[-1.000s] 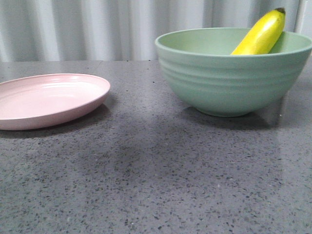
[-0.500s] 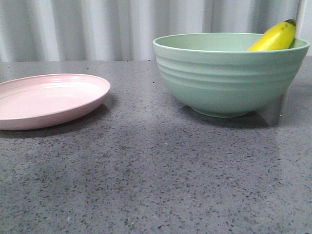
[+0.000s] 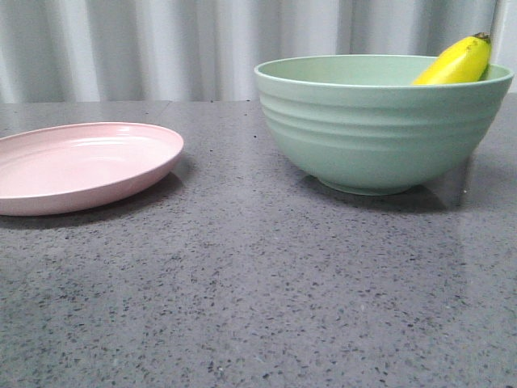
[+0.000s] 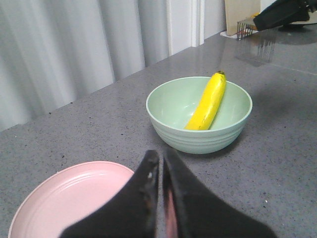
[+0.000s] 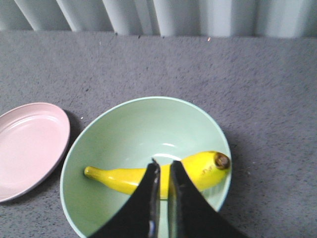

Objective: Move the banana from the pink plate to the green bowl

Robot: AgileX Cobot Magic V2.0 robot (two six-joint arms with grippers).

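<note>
Pale pink and bare, the pink plate (image 3: pixel 85 166) sits on the left of the grey speckled tabletop (image 3: pixel 242 299), well apart from the green bowl (image 3: pixel 380 121) on the right. Nothing lies on the plate; the banana (image 3: pixel 459 63) is inside the bowl, leaning against its wall with the dark stem tip poking above the right rim.

From the left wrist camera, the left hand (image 4: pixel 161 163) hangs above the near edge of the plate, fingers pressed almost together and holding nothing; the bowl lies well beyond it. The right hand (image 5: pixel 163 171) hovers directly over the bowl, its fingers also nearly touching and empty, with the banana just below and clear of them. Seen from there, the banana's long axis runs across the bowl, greenish end low toward the plate side, stem end higher near the opposite wall.

Judging by this, the transfer looks done. The right arm is by far the nearer to the fruit, and what remains is probably a straight lift clear of the rim.
</note>
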